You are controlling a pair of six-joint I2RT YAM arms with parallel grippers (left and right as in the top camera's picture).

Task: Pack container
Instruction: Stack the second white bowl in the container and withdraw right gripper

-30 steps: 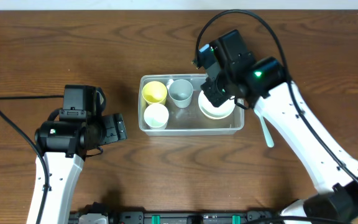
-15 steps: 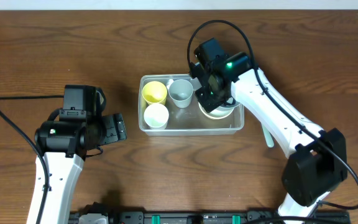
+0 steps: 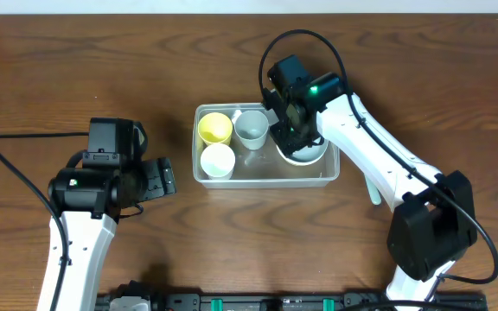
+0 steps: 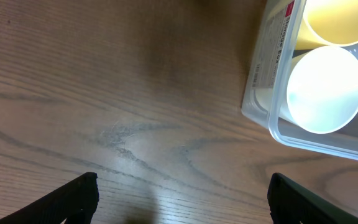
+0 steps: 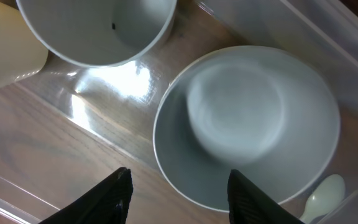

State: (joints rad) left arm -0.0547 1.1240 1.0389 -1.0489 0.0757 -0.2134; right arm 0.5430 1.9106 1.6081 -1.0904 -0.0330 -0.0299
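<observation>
— Where does the container stand?

— The clear container (image 3: 262, 171) sits on the wooden surface (image 3: 76, 60), about midway between the two arms and a little toward the far edge. At its left end a yellow cup (image 3: 215, 129) stands behind a white cup (image 3: 217, 161). A grey cup (image 3: 252, 128) is just beside the yellow one. A white bowl (image 3: 308, 155) fills the right end.

— And the right pincer?

— The right pincer (image 3: 290, 130) hangs over the tub, above the left side of the bowl. From the wrist camera its fingers (image 5: 114, 196) are spread, one on each side of the bowl's near rim, and nothing is pinched between them. I cannot tell whether they touch the bowl.

— The left one?

— The left pincer (image 3: 158, 179) is well to the left of the container, above bare wood. Its fingers (image 4: 79, 193) are spread wide and empty. Its wrist camera catches only the tub's near corner and the two cups there.

— Anything outside the tub?

— A pale teal spoon (image 3: 370, 183) lies on the surface, just beside the container's right wall.
</observation>
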